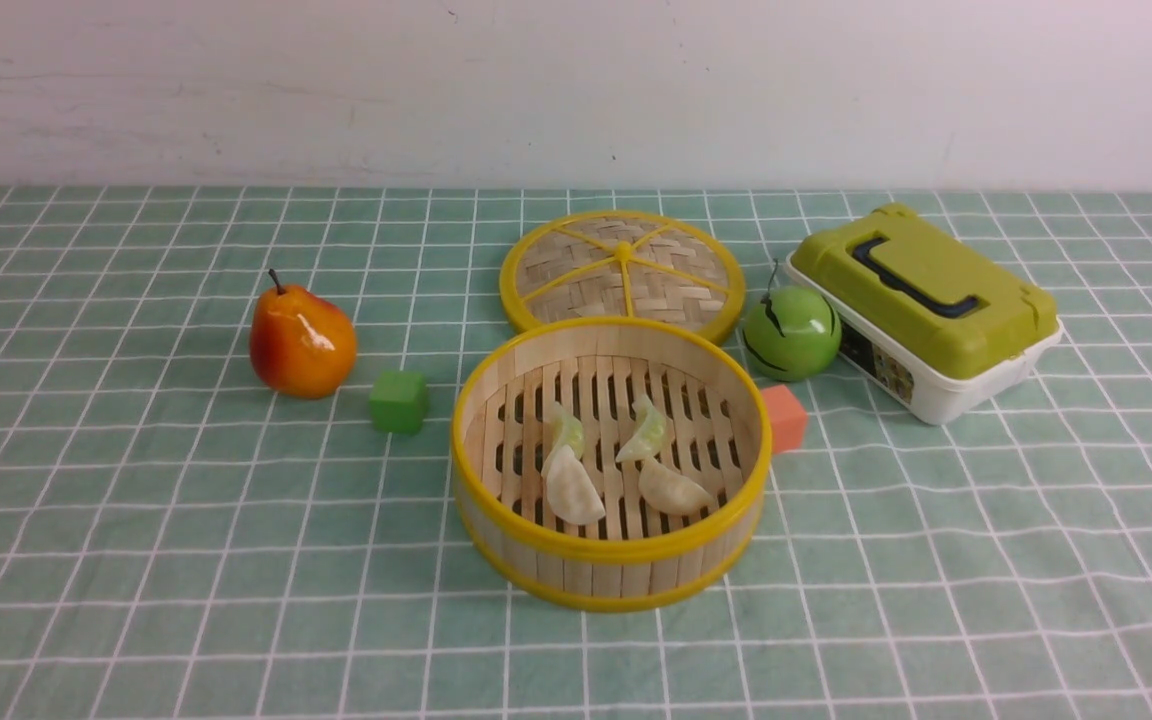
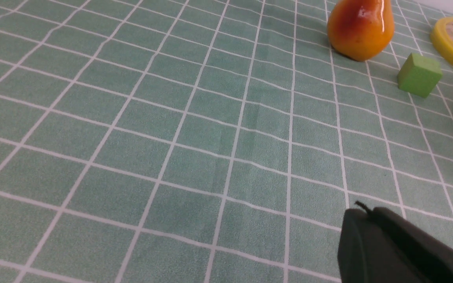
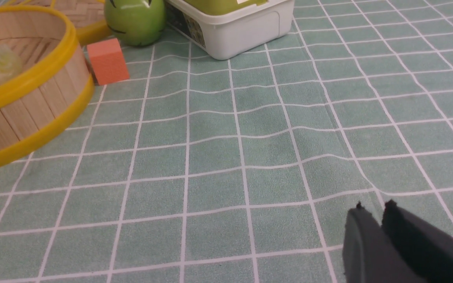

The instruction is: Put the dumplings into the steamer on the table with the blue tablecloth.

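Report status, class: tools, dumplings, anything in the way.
Left tool shut, empty. Right tool slightly parted, empty, over bare cloth. All four dumplings in the steamer. Nothing in the way.

Staged tabletop test setup, lab-like, not real kitchen. Table with blue tablecloth [image 1: 136, 560] spread flat, white grid lines, set against bare off-white wall [image 1: 576, 90] with scuffs. Props only: glossy toy pear [image 1: 302, 343], toy green apple [image 1: 792, 333], green cube [image 1: 399, 402], orange cube [image 1: 784, 418], bamboo steamer [image 1: 612, 560] holding toy dumplings [image 1: 616, 460], woven lid [image 1: 622, 272], green-lidded plastic box [image 1: 926, 310]. No stove or other furniture visible.
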### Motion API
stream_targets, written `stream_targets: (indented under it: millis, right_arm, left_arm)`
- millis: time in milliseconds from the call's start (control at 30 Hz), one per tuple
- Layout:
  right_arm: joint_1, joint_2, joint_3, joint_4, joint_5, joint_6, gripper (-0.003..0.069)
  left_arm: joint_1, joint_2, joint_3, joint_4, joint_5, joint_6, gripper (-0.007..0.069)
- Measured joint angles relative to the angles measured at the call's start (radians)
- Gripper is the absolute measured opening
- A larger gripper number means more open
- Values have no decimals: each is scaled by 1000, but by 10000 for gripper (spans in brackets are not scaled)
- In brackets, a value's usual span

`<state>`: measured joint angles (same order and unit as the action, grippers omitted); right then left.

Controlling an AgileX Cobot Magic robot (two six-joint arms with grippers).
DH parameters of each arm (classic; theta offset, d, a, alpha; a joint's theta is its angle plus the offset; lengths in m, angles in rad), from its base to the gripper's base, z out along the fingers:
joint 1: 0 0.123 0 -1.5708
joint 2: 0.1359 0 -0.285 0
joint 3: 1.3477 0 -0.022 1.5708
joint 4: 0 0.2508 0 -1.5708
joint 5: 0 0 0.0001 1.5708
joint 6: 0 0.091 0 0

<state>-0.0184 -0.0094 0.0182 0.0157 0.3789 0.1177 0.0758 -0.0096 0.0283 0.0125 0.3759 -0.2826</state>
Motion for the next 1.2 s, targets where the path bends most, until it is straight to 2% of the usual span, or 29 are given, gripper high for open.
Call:
stream_targets:
  millis: [1200]
  right_arm:
    - [0, 0, 0, 0, 0, 0, 124]
  left_arm:
    - [0, 0, 2, 0, 0, 0, -5]
